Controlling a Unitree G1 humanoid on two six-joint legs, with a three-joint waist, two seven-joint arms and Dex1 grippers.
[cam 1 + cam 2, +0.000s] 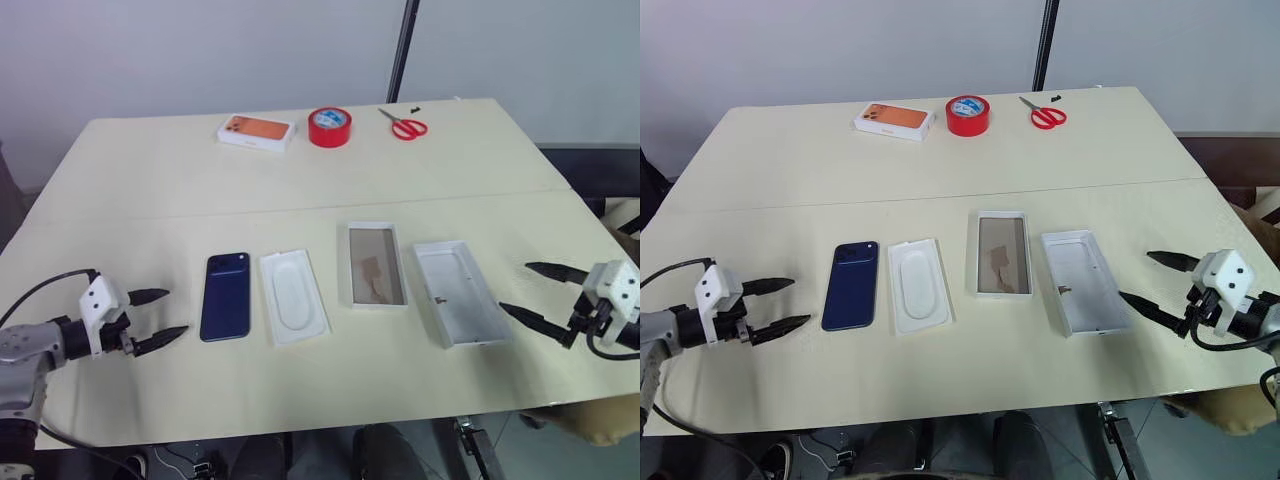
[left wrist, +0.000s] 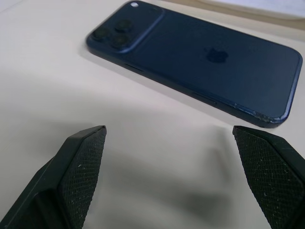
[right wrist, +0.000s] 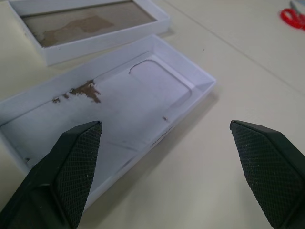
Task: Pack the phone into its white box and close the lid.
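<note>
The phone [image 1: 225, 297] lies back-up toward the desk's [image 1: 480, 170] near-left part, long axis running near edge to far edge, its camera cluster at the far end, with bare desk on its left up to the left gripper [image 1: 158, 318], whose fingers stand apart. To its right, in a row and each lying the same way, come a flat white insert [image 1: 293, 297], the white box [image 1: 376, 265] and the lid [image 1: 460, 292], open side up. The right gripper [image 1: 540, 294] hovers spread and empty just beside the lid, over the near-right edge.
</note>
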